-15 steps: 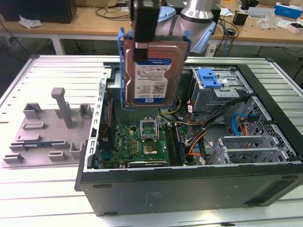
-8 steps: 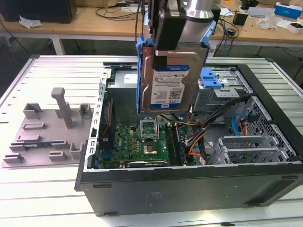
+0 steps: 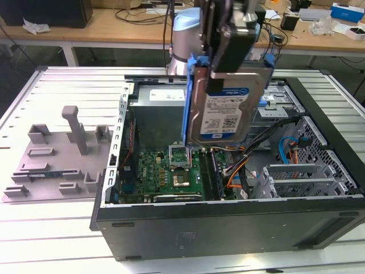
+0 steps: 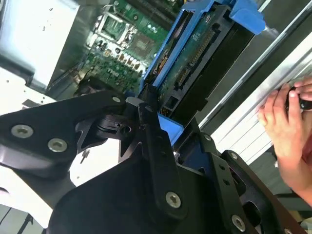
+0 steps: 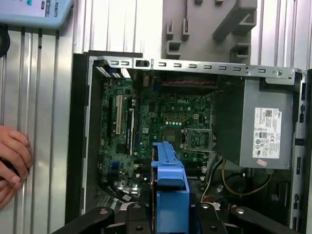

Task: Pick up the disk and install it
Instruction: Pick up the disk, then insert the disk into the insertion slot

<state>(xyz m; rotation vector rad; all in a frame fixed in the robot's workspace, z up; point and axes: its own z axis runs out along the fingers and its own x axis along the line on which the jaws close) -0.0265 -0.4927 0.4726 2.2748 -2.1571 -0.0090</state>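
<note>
The disk (image 3: 225,111) hangs upright above the open computer case (image 3: 228,225), a silver drive with a blue-and-white label in a blue carrier frame. My gripper (image 3: 229,69) is shut on its upper edge, and the drive's lower end is over the motherboard (image 3: 178,165). In the second wrist view the disk (image 4: 195,63) shows its connector edge, clamped between the black fingers (image 4: 146,114). The first wrist view looks down the blue carrier's edge (image 5: 168,178) into the case.
A grey metal drive cage (image 3: 302,180) sits in the case at the exterior view's right, with a silver power supply (image 5: 265,131) at the back. A grey plastic fixture (image 3: 57,154) lies beside the case. A person's hand (image 4: 287,112) rests on the ribbed table beside it.
</note>
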